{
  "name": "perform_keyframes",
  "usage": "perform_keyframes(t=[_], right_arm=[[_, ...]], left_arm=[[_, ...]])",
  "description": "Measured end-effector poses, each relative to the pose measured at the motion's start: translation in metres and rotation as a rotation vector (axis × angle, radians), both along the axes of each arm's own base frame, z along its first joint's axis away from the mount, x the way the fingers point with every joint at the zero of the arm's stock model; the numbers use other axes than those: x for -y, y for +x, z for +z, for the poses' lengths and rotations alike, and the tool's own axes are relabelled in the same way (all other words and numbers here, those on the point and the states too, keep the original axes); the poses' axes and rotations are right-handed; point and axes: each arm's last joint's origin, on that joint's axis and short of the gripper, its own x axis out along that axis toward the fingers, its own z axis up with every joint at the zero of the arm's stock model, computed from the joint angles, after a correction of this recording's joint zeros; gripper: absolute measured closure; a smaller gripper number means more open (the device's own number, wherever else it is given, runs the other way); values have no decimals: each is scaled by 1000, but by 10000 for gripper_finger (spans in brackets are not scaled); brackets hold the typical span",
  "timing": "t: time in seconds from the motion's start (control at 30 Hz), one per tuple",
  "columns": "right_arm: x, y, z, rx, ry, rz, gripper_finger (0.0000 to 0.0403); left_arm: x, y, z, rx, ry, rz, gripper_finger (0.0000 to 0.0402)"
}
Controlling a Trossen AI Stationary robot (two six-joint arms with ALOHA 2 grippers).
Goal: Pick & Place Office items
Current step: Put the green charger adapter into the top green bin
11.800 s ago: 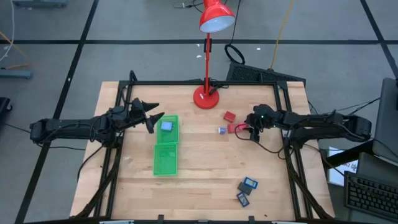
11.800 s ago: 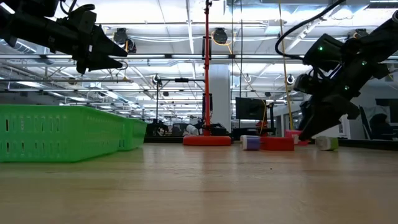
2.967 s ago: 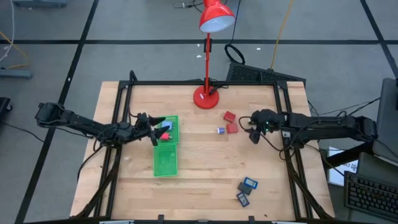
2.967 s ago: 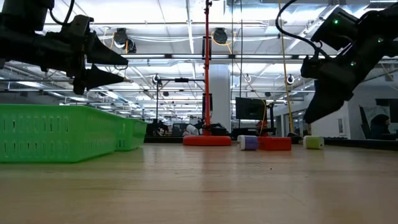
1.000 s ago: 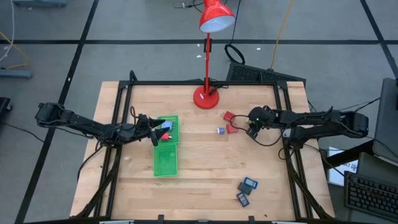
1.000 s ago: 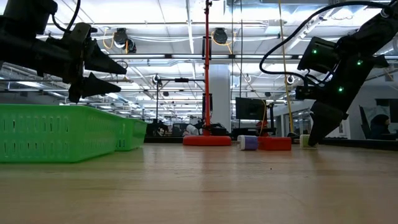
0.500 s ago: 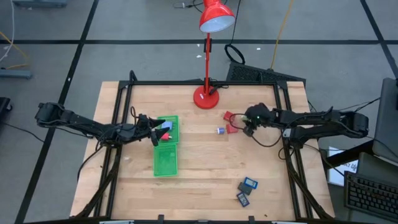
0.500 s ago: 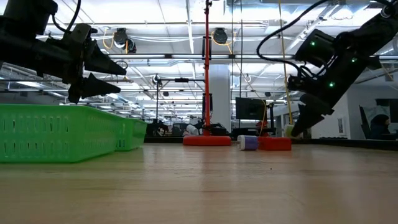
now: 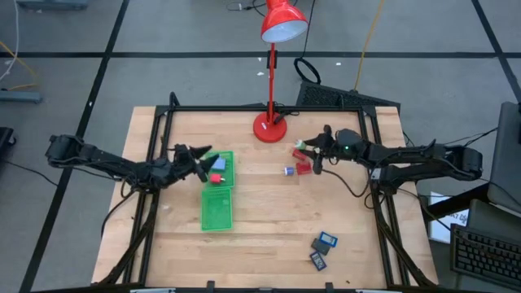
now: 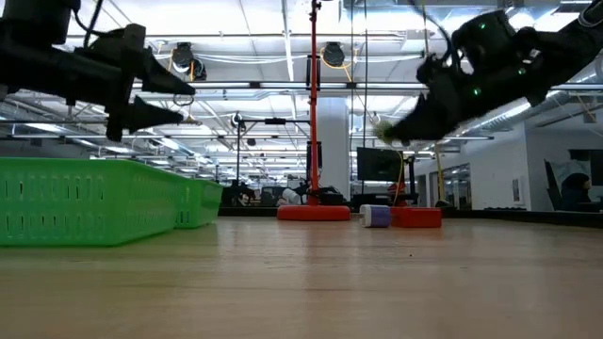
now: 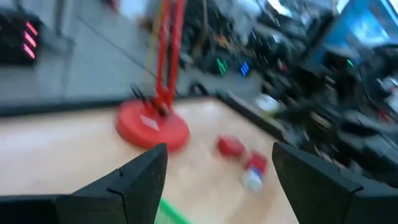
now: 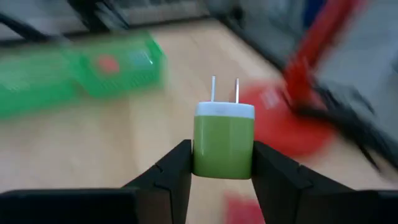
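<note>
- right gripper [image 12: 222,163] pinching green plug adapter [image 12: 224,138], lifted above table near lamp base [image 9: 269,127]
- left gripper [image 9: 203,159] spread, hovering at green tray [image 9: 217,203]
- red block [image 9: 216,177], blue piece in tray's far compartment
- three dark rectangles [image 9: 322,248] near front edge

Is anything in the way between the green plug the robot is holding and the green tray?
Nothing tall blocks it. The right gripper holds the green plug lifted above the table. Only the red blocks and a whitish-blue bit lie low on the wood before the green tray.
</note>
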Motion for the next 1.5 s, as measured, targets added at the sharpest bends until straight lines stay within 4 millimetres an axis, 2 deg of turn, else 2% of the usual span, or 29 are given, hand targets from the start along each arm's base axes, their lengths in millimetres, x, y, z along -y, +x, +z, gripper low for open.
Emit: perform_keyframes(t=[0.13, 0.27, 0.67, 0.9, 1.1, 1.33, 1.5], right_arm=[[-1, 4, 20, 205, -51, 92, 270], [-2, 5, 32, 318, -89, 119, 270], [-10, 7, 29, 298, -74, 225, 270], [-19, 10, 32, 325, -105, 274, 270], [-25, 11, 35, 352, -122, 305, 270], [-31, 14, 36, 379, -124, 331, 270], [-34, 22, 31, 387, -122, 356, 270]], left_arm=[[-8, -1, 9, 63, 38, 105, 108], [-14, -2, 11, 84, 36, 130, 107], [-15, 0, 11, 86, 44, 42, 108], [-10, 2, 13, 88, 85, -120, 108], [-9, 6, 21, 94, 132, -171, 108], [-4, 17, 27, 79, 197, -229, 108], [-2, 40, 30, 13, 237, -253, 108]])
